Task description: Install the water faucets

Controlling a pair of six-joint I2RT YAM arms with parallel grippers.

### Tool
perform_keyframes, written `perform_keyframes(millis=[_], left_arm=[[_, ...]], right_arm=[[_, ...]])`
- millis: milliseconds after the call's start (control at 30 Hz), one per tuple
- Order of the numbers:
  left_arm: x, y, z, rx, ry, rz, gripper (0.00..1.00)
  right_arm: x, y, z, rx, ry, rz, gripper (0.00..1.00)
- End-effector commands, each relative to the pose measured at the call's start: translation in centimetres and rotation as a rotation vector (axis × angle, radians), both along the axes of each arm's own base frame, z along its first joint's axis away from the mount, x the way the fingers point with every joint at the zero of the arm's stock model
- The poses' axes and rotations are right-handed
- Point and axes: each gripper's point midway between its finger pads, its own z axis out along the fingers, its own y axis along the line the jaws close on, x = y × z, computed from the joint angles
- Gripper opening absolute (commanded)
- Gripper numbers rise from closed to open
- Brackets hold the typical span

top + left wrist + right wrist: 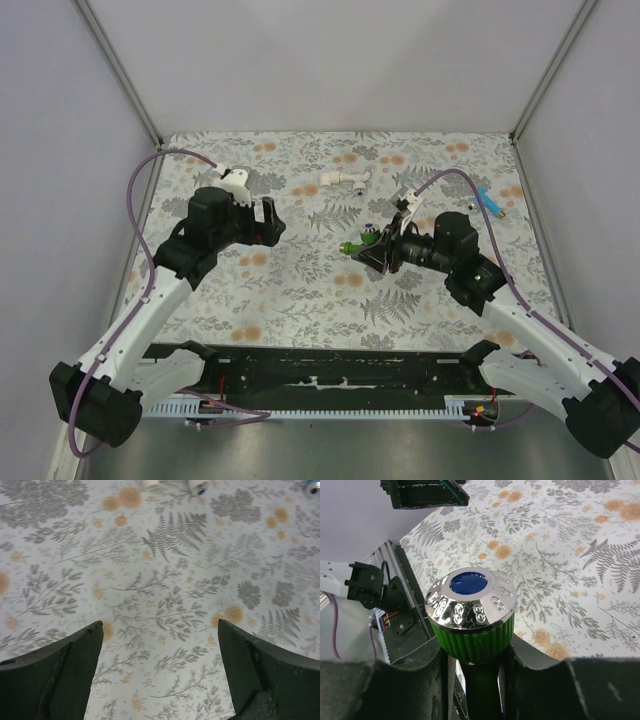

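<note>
A bright green water faucet [351, 247] with a chrome cap and blue centre [470, 607] hangs above the middle of the table, its stem clamped between my right gripper's fingers [475, 655]. In the top view my right gripper [374, 250] points left. My left gripper [272, 220] hovers to the left of it, a clear gap away, open with only the patterned cloth between its fingers [160, 630]. A blue faucet [492, 203] lies at the far right of the table.
A white water faucet lies at the back centre, its ends at the top edge of the left wrist view [150, 484]. The floral tablecloth [300, 290] covers the table. Grey walls stand on three sides, and a black rail [320, 370] runs along the near edge.
</note>
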Motion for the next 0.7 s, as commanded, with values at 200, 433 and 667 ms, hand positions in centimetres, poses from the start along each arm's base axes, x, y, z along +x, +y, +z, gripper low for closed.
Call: perform_keyframes(millis=[200,433,667], left_arm=[[6.9,7.9,-2.1,0.295,0.118,0.468,1.0],[13.2,12.7,-4.4,0.305,0.185,0.705,0.99],[19.5,15.6,-7.3,0.168,0.198,0.929,0.97]], right_arm=[[0.1,-2.1,1.9,-0.005,-0.093,-0.101,0.0],[0.0,-3.2,1.9,-0.048,-0.163,-0.125,0.0],[0.2,-3.7,0.4,-0.094,-0.185,-0.128,0.0]])
